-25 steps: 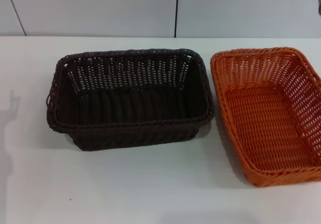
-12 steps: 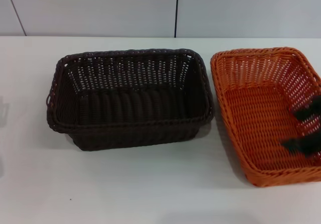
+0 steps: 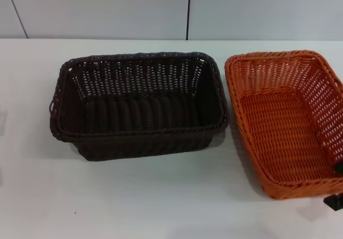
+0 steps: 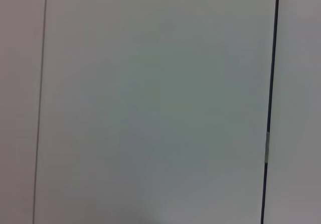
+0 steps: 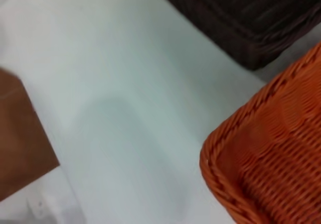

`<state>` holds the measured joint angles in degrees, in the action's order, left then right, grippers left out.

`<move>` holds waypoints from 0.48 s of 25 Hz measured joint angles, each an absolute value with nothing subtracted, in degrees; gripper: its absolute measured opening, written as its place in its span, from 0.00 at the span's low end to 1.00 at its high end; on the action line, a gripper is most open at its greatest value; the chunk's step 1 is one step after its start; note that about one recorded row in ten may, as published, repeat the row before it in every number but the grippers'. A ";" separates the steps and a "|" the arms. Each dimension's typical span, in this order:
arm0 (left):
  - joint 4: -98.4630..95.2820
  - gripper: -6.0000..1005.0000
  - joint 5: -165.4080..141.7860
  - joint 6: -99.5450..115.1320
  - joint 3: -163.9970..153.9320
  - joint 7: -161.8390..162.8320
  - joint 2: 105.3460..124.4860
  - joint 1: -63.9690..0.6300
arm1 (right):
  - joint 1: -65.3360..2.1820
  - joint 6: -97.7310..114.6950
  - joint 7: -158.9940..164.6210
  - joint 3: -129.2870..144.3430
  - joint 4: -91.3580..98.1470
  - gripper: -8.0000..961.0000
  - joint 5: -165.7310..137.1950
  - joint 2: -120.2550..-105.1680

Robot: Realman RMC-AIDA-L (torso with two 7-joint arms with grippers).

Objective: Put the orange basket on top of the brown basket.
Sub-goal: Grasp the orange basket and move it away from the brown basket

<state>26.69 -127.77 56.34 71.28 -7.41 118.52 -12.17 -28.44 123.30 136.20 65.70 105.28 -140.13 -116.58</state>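
The orange basket (image 3: 284, 116) stands upright on the white table (image 3: 161, 201) at the right, empty. The brown basket (image 3: 136, 105) stands just to its left, empty, with a narrow gap between them. My right gripper (image 3: 336, 185) shows only as two dark fingertips at the view's right edge. One tip is inside the orange basket's near rim and one is outside it, apart, so it is open. The right wrist view shows the orange basket's corner (image 5: 271, 153) close up and the brown basket (image 5: 251, 18) beyond. My left gripper is out of view.
A white wall with a dark vertical seam (image 3: 188, 11) rises behind the table. The left wrist view shows only a pale surface with a dark seam (image 4: 271, 108). A brown patch beyond the table's edge (image 5: 20, 138) shows in the right wrist view.
My right gripper has moved from over the inside of the orange basket toward me, down to its near right rim. Both baskets are unmoved.
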 joint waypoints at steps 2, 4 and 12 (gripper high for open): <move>26.67 0.84 -127.89 56.29 71.12 -7.40 118.54 -12.19 | -28.39 122.50 134.88 66.79 104.99 0.75 -143.35 -117.49; 26.66 0.84 -127.99 56.29 71.04 -7.31 118.54 -12.20 | -28.55 121.65 134.01 68.00 104.81 0.75 -146.17 -118.17; 26.62 0.84 -128.12 56.33 70.85 -7.02 118.56 -12.09 | -28.97 119.04 133.67 72.78 103.90 0.72 -149.09 -118.53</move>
